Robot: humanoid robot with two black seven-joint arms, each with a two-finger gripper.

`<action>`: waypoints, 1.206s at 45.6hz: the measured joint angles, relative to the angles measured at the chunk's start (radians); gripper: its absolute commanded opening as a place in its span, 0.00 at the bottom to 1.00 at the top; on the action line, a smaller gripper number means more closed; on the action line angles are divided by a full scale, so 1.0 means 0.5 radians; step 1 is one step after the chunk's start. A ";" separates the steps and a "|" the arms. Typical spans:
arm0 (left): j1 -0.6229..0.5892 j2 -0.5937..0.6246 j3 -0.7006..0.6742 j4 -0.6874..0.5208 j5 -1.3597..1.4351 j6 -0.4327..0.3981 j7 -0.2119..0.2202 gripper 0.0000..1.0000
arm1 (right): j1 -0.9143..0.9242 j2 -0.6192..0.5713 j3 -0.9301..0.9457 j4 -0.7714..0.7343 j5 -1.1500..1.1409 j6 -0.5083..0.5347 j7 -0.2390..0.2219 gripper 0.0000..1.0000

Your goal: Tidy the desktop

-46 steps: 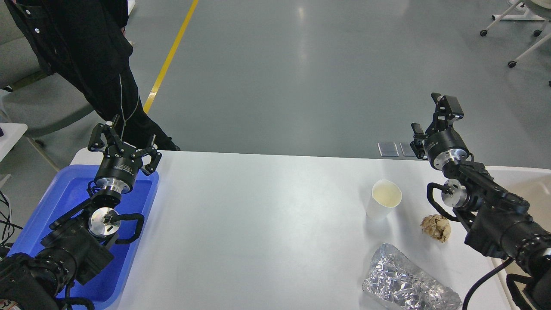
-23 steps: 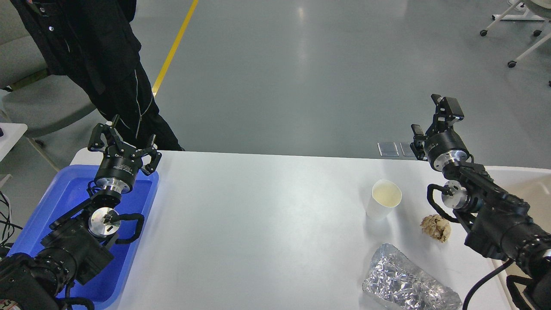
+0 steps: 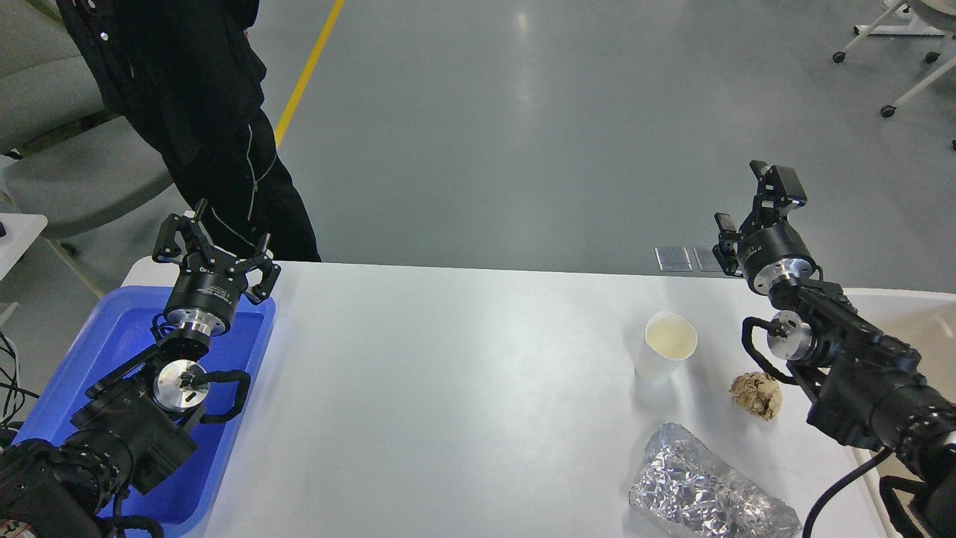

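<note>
The white desktop (image 3: 448,388) fills the lower view. On its right part stand a white paper cup (image 3: 666,345), a crumpled brown paper ball (image 3: 757,395) and a crumpled silver foil bag (image 3: 702,493) at the front. My left gripper (image 3: 213,243) is open and empty, held above the far end of the blue tray (image 3: 82,373). My right gripper (image 3: 754,209) is open and empty, raised past the table's far right edge, behind the cup and paper ball.
A person in black (image 3: 202,112) stands close behind the table's far left corner. A beige bin (image 3: 922,317) sits at the table's right edge, partly hidden by my right arm. Wheeled furniture legs (image 3: 896,45) stand far right on the grey floor.
The person in black has shifted slightly to the right. My right gripper has not moved. The left arm and the objects have not moved.
</note>
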 measured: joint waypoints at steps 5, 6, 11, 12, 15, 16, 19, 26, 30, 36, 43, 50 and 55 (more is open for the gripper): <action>0.000 0.000 0.000 0.000 0.000 0.000 0.000 1.00 | -0.012 0.007 -0.004 0.000 0.000 -0.005 0.000 1.00; 0.000 0.000 0.000 0.000 0.000 0.000 0.000 1.00 | -0.015 0.008 -0.004 0.000 0.000 -0.006 0.000 1.00; 0.000 0.000 0.000 0.000 0.000 0.000 0.000 1.00 | -0.027 0.006 -0.006 -0.002 0.000 -0.004 -0.005 1.00; 0.000 0.000 0.000 0.000 0.000 0.000 0.000 1.00 | -0.029 0.002 -0.007 -0.002 0.000 -0.002 -0.006 1.00; 0.000 0.000 0.000 0.000 0.000 0.000 0.000 1.00 | -0.034 -0.010 -0.007 -0.004 0.000 0.001 -0.009 1.00; 0.000 0.000 0.000 0.000 0.000 0.000 0.000 1.00 | -0.035 -0.014 -0.007 -0.004 0.000 0.002 -0.010 1.00; 0.000 0.000 0.000 0.000 0.000 0.000 0.000 1.00 | -0.036 -0.029 -0.002 -0.004 0.000 0.003 -0.013 1.00; 0.000 0.000 0.000 0.000 0.000 0.000 -0.001 1.00 | -0.036 -0.049 0.005 -0.003 0.000 0.005 -0.020 1.00; 0.000 0.000 0.000 0.000 0.000 0.000 -0.001 1.00 | -0.031 -0.056 0.008 -0.002 0.000 0.004 -0.023 1.00; 0.000 0.000 0.000 0.000 0.000 0.000 -0.001 1.00 | -0.028 -0.084 0.012 0.013 0.012 0.007 -0.071 1.00; 0.000 0.000 0.000 0.000 0.000 0.000 -0.001 1.00 | -0.047 -0.215 -0.002 0.178 0.053 0.018 -0.188 1.00; 0.000 0.000 0.000 0.000 0.000 0.000 -0.001 1.00 | -0.112 -0.521 -0.084 0.571 0.029 0.079 -0.259 1.00; 0.000 0.000 0.000 0.000 0.000 0.000 -0.001 1.00 | -0.138 -0.785 -0.173 0.867 -0.085 0.127 -0.282 1.00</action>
